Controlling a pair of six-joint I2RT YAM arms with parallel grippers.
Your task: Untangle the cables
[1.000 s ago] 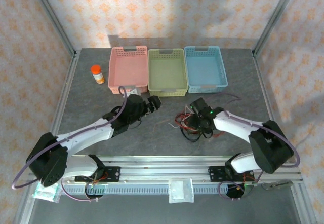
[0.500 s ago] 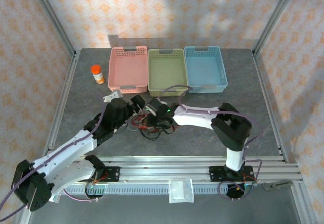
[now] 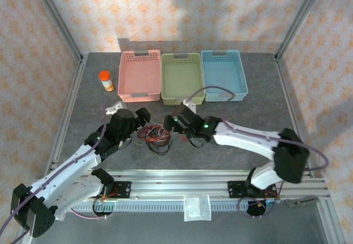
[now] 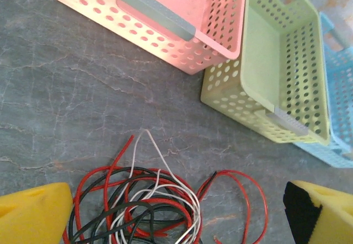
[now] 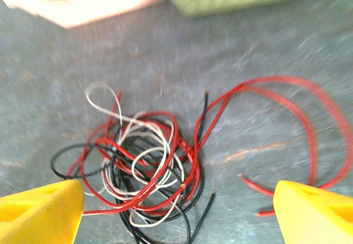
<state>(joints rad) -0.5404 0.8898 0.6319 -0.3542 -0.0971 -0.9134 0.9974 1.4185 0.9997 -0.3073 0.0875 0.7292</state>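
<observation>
Table (image 3: 259, 111): grey, stone-patterned top. Cables (image 3: 156, 136): one tangled bundle of thin red, black and white wire, flat on the table near its middle, in front of the baskets and apart from them, between the two grippers. The left wrist view shows overlapping loops, with a white bend and a red end poking out towards the baskets. The right wrist view, somewhat blurred, shows the same knot with a long red loop (image 5: 287, 106) spread out beside it, its cut end loose on the table. Left gripper (image 3: 144, 117): jaws spread wide, holding nothing, just left of the bundle; in its own camera the yellow fingers (image 4: 33, 213) stand at either side of the wires without touching them. Right gripper (image 3: 171, 122): jaws likewise wide apart and empty, just right of the bundle, facing the left gripper across it; its own camera shows the wires lying between its fingertips, none clamped. Pink basket (image 3: 139, 75), green basket (image 3: 182, 77) and blue basket (image 3: 223, 74): perforated plastic, side by side in a row along the far edge. Orange bottle (image 3: 106, 80): upright, just left of the pink basket.
</observation>
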